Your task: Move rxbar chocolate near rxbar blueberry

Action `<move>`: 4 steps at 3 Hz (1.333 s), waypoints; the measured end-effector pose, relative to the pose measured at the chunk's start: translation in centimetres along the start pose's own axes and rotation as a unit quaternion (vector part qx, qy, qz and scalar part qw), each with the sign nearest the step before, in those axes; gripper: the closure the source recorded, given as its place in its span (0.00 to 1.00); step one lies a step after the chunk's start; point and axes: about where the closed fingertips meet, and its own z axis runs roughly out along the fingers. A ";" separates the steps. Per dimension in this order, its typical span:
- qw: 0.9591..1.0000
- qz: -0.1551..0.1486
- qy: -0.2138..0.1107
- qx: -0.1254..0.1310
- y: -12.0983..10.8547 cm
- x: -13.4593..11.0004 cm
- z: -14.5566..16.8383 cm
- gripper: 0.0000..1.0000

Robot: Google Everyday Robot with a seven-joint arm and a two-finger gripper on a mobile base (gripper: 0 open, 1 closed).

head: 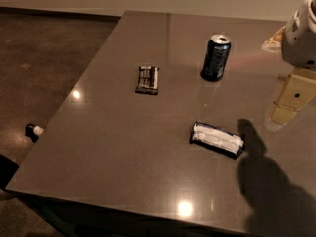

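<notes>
The rxbar chocolate [147, 79] is a small black-wrapped bar with pale text, lying flat on the table's left-middle. The rxbar blueberry [217, 139] is a longer bar with a white crinkly face and dark blue edges, lying flat nearer the front right. My gripper [291, 98] hangs at the right edge of the view, above the table, to the right of the blueberry bar and far from the chocolate bar. It holds nothing that I can see.
A dark blue soda can [216, 57] stands upright behind the blueberry bar and to the right of the chocolate bar. The grey table [113, 147] has its left edge over a dark floor, where a small black-and-white object [33, 131] lies. My arm's shadow falls at the front right.
</notes>
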 end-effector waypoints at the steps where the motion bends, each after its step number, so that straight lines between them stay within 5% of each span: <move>1: 1.000 0.000 0.000 0.000 0.0 0.0 0.0 0.00; 3: 0.997 -0.079 -0.013 -0.015 -2.5 -4.4 2.5 0.00; 4: 0.991 -0.131 -0.025 -0.030 -4.2 -7.7 4.9 0.00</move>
